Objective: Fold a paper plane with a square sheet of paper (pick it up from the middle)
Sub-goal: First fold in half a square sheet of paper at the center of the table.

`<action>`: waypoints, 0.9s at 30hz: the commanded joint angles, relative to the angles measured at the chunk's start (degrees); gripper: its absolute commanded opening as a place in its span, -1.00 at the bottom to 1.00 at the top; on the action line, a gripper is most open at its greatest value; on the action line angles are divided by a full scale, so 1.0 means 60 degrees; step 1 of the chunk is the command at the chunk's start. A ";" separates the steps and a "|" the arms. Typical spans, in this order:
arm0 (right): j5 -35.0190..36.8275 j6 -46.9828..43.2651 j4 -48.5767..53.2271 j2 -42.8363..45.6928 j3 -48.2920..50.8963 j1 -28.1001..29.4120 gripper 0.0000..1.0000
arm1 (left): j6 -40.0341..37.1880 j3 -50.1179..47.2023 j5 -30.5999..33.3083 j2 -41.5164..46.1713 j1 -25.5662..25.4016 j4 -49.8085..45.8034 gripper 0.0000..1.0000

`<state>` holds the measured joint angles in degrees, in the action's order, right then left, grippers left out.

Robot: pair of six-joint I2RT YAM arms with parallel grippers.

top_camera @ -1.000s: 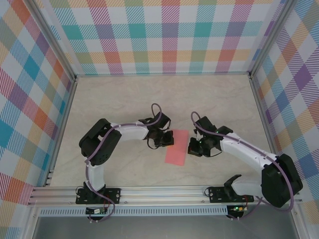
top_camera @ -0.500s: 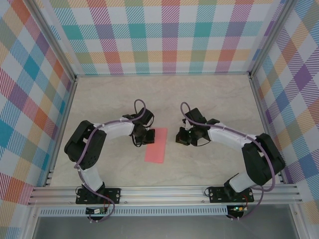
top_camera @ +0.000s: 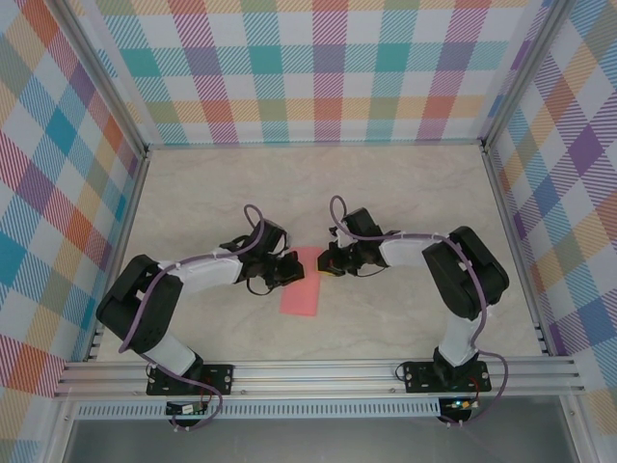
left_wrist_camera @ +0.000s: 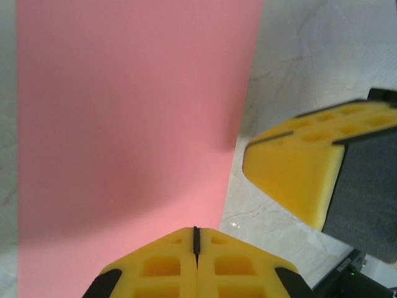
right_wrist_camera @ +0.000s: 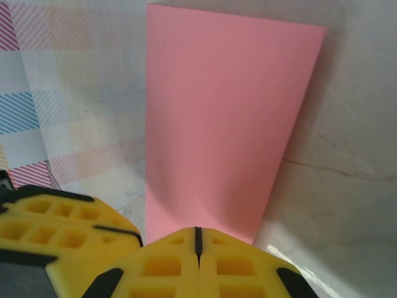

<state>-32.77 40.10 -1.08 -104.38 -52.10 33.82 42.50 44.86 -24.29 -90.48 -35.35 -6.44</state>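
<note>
The right claw [right_wrist_camera: 197, 232] is pressed shut, its two yellow tips touching. The pink paper [right_wrist_camera: 226, 118] lies on the pale table [right_wrist_camera: 338, 205] straight ahead, its near edge at the tips. The left claw [right_wrist_camera: 118, 233] sits just to its left.

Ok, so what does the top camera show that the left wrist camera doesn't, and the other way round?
Top camera: the plaid walls, the aluminium front rail and both black-and-white arms bent inward. Left wrist camera: the left gripper up close, its yellow fingers pressed shut. Both: the salmon-pink paper sheet flat on the marble table, with the right gripper beside it.
</note>
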 commanded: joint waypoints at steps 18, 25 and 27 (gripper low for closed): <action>-0.0164 -0.0706 0.0265 -0.0898 -0.0502 0.0054 -1.00 | 0.0964 -0.0137 -0.0522 -0.1322 -0.0949 0.1732 -1.00; 0.0056 -0.1018 0.0339 -0.0914 -0.0495 0.0061 -1.00 | 0.0754 -0.0178 -0.0259 -0.1443 -0.0963 0.1223 -1.00; 0.0194 -0.1214 0.0347 -0.0915 -0.0490 0.0061 -1.00 | 0.0708 -0.0190 -0.0216 -0.1480 -0.0962 0.1093 -1.00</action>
<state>-33.01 35.88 0.01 -108.81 -53.80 33.82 48.12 43.68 -26.98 -98.43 -40.53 2.98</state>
